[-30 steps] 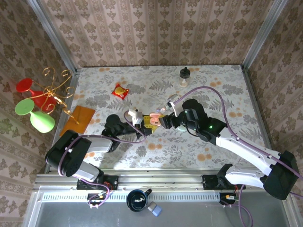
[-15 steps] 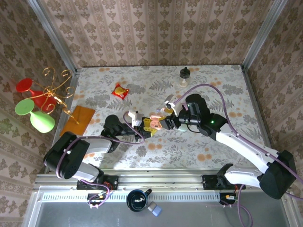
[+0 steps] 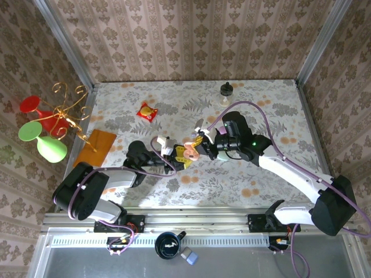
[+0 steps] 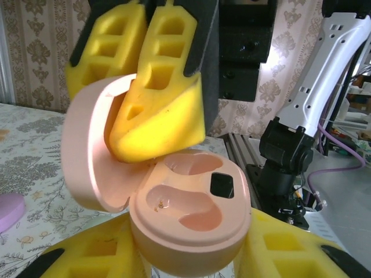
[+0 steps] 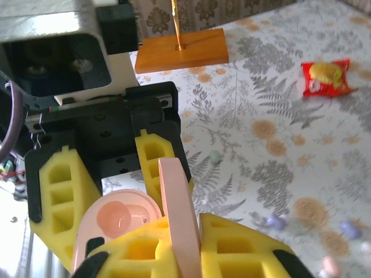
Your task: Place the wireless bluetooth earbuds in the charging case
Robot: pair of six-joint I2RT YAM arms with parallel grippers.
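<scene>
The earbuds (image 5: 277, 221) lie loose on the floral bench (image 5: 255, 87). Lilac, pink and whitish ones are scattered low on the right in the right wrist view, clear of both hands. The pink charging case (image 4: 191, 214) is held above the bench near its middle, with its lid (image 4: 87, 162) swung up and two hollow wells facing upward. The left hand (image 3: 181, 154) is clamped on the case's base, a yellow foam finger on either side. The right hand (image 5: 182, 246) meets it from the opposite side, its yellow fingers pinched narrow on the raised lid, which stands edge-on between them. Farther off on the bench are a red snack packet (image 5: 324, 78), an orange wooden base (image 5: 182, 49) with a gold rod, and a small dark-capped bottle (image 3: 226, 92) near the back wall.
</scene>
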